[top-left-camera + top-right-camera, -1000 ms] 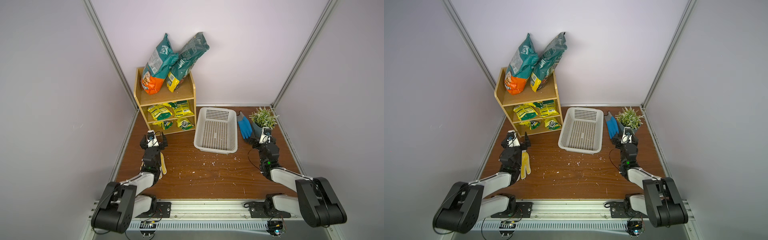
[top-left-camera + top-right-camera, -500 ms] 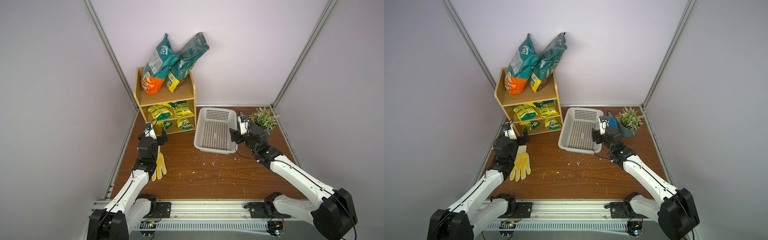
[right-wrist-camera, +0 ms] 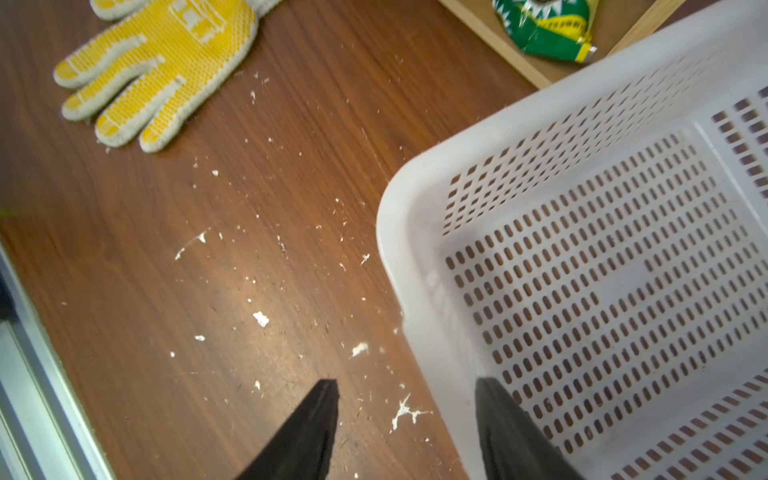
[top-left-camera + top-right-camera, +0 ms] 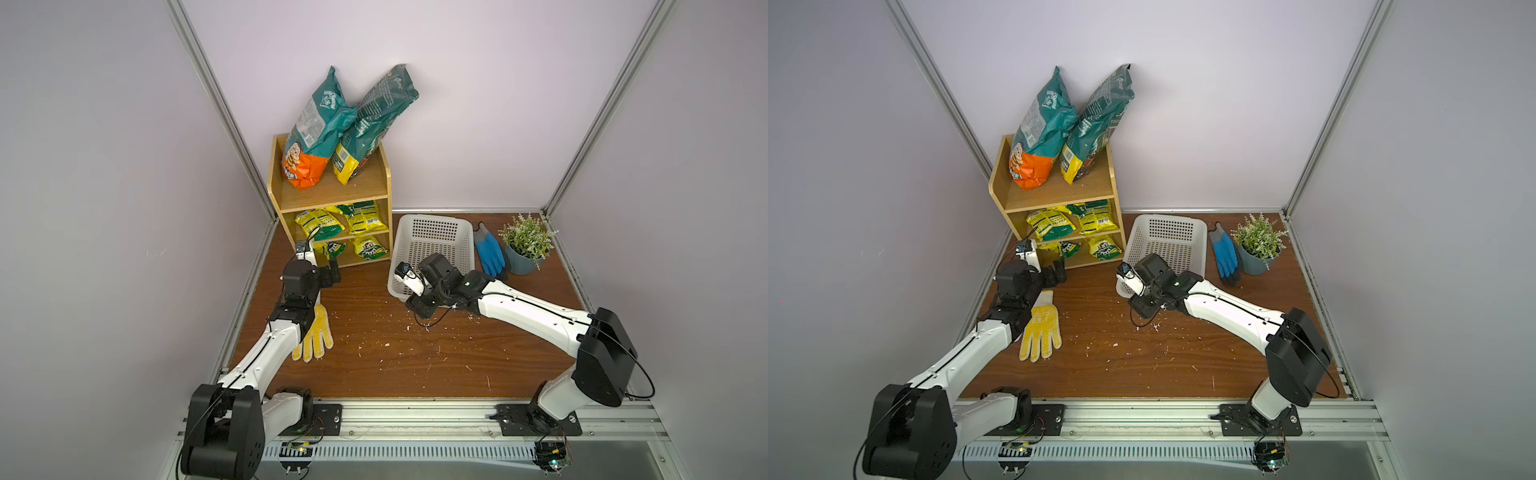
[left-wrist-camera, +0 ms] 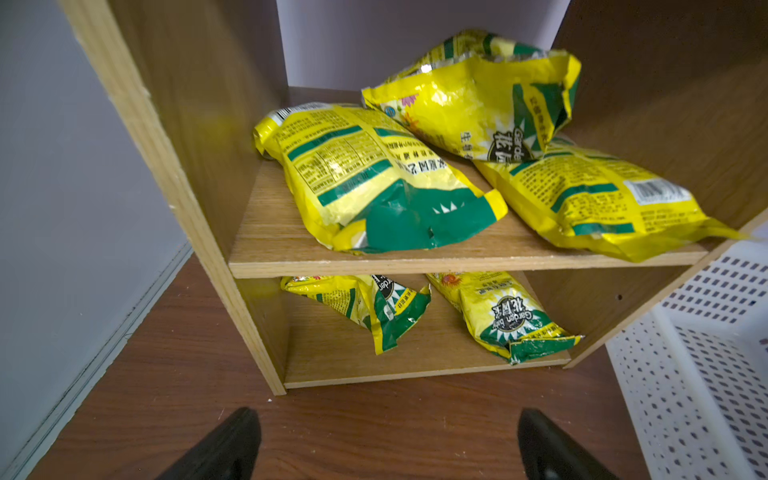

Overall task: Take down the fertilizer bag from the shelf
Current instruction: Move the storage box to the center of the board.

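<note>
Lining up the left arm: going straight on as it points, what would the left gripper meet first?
Probably the shelf, at its bottom board's front edge; the open left gripper points low at it. Height is unclear: it might clear that edge and reach the yellow-green bag behind.

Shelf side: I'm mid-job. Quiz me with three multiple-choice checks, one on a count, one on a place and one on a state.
1. How many tall teal bags stand on the top tier of the shelf?
A. one
B. two
C. three

2. Where is the yellow glove?
A. on the shelf's middle tier
B. on the shelf's top tier
C. on the table

3. The left gripper is:
A. open, holding nothing
B. shut on the yellow glove
C. shut on a teal bag

Key:
1. B: two bags lean side by side in both top views.
2. C: it lies flat on the wood in front of the shelf.
3. A: the left wrist view shows its fingers apart, with only bare table between them.
</note>
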Robot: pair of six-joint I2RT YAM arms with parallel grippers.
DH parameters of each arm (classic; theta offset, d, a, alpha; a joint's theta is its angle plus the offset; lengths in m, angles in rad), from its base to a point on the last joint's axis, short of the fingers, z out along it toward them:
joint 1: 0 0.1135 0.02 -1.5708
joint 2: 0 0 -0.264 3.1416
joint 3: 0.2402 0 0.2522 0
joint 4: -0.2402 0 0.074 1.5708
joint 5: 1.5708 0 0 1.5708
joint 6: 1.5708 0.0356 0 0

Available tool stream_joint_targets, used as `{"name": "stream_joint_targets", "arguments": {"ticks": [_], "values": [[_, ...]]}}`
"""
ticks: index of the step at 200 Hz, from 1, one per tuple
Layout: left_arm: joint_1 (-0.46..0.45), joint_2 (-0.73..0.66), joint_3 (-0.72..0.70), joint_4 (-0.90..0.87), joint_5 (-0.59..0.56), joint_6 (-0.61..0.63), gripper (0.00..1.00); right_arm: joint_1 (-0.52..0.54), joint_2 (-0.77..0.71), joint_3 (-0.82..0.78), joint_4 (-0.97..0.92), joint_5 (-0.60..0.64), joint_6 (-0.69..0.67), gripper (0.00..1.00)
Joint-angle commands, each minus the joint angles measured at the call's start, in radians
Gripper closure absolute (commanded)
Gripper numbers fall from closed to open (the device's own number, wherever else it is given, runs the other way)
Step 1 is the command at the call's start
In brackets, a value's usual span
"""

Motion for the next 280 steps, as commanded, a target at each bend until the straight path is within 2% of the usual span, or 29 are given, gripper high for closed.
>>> {"name": "stream_joint_targets", "arguments": {"ticks": [1,38,62,82,108,129,158,180,214,255,280], "values": [[0.014,-0.026,-0.018,0.036,0.012,-0.022,0.01,0.004,0.005,0.015,-0.007,0.032,-0.027,0.42],[0.014,-0.030,-0.020,0.040,0.019,-0.025,0.01,0.003,0.068,0.028,0.053,0.141,-0.067,0.49],[0.014,-0.031,-0.019,0.040,0.028,-0.026,0.01,0.002,0.118,0.034,0.069,0.181,-0.089,0.60],[0.014,-0.031,-0.019,0.041,0.033,-0.027,0.01,0.002,0.140,0.033,0.086,0.178,-0.090,0.65],[0.014,-0.034,-0.019,0.043,0.034,-0.028,0.01,0.004,0.149,0.056,0.081,0.139,-0.060,0.82],[0.016,-0.036,-0.018,0.043,0.033,-0.030,0.01,0.023,0.150,0.101,0.062,0.108,0.006,0.88],[0.016,-0.036,-0.019,0.044,0.036,-0.035,0.01,0.090,0.159,0.158,0.085,0.088,0.121,0.88],[0.015,-0.036,-0.019,0.044,0.038,-0.039,0.01,0.132,0.218,0.243,0.080,0.091,0.223,0.88],[0.016,-0.043,-0.017,0.037,0.032,-0.041,0.01,0.198,0.301,0.353,0.054,0.209,0.338,0.86],[0.019,-0.044,-0.004,0.012,0.016,-0.046,0.01,0.238,0.344,0.400,0.073,0.106,0.403,0.74],[0.020,-0.040,0.004,-0.002,0.018,-0.047,0.01,0.244,0.315,0.447,0.095,0.012,0.330,0.55]]}}
